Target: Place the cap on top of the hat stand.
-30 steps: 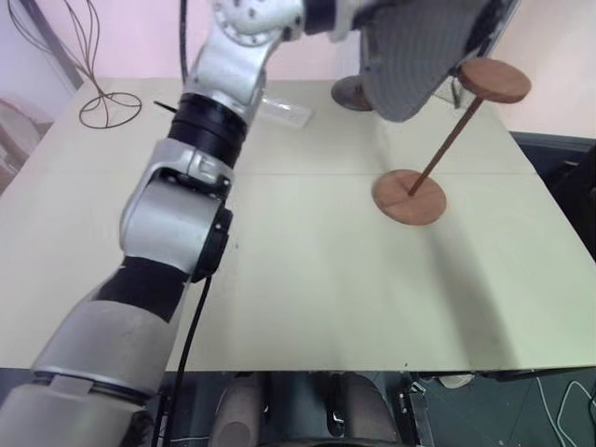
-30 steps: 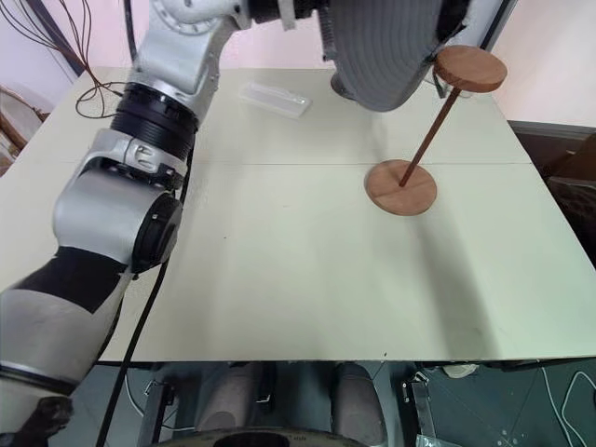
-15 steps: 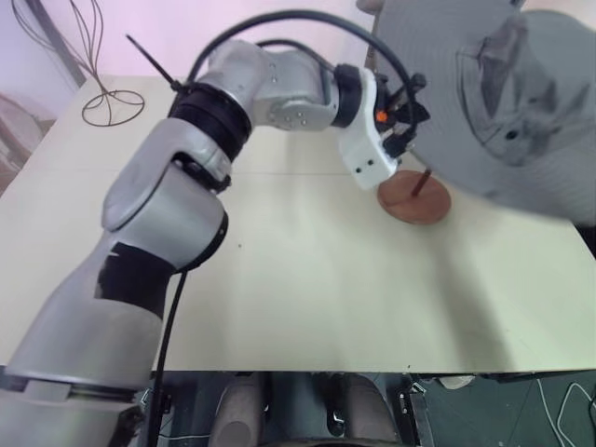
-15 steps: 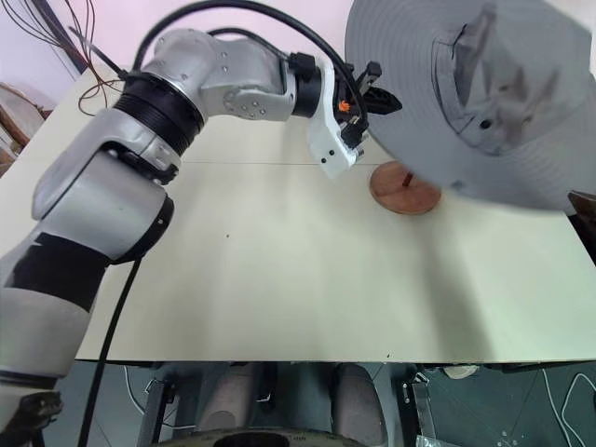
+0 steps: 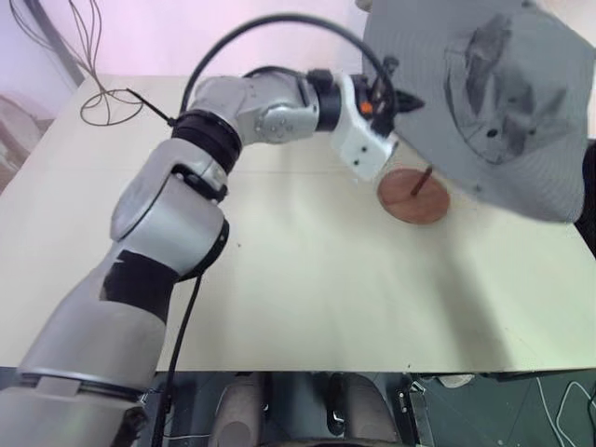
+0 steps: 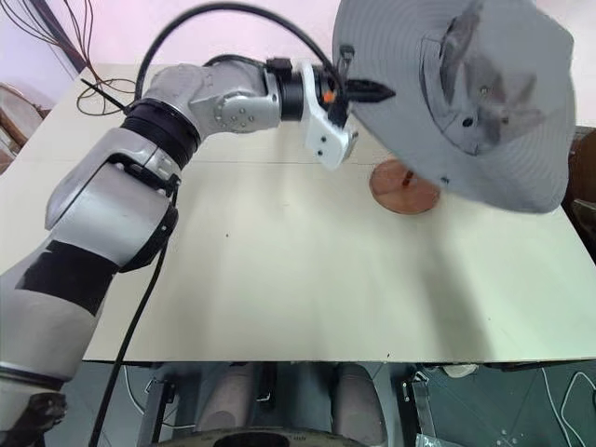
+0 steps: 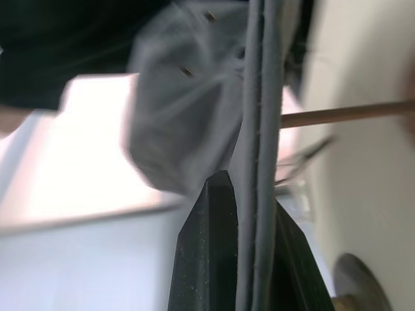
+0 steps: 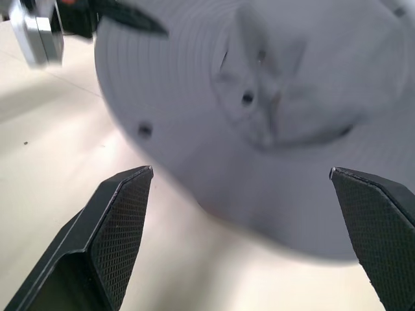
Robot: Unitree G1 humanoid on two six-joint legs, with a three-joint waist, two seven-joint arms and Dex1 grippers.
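Observation:
The grey wide-brimmed cap (image 5: pixel 484 102) hangs crown-up and tilted over the hat stand. Of the stand I see the thin rod (image 5: pixel 421 180) and the reddish-brown round base (image 5: pixel 413 197); its disc top is hidden under the cap. I cannot tell whether cap and disc touch. My left gripper (image 5: pixel 399 98) reaches in level from the left, shut on the brim's edge. In the left wrist view the brim (image 7: pixel 256 162) runs between the black fingers (image 7: pixel 207 259). My right gripper (image 8: pixel 240 171) is open and apart from the cap (image 8: pixel 272 97), which it faces.
The pale table (image 5: pixel 307 279) spreads wide in front of the stand. A thin dark wire stand (image 5: pixel 102 93) sits at the back left corner. The table's front edge runs along the bottom of the head views.
The left arm has come down and rolled its wrist. The cap went from hanging edge-on beside the stand's disc top to lying crown-up over it, hiding the disc.

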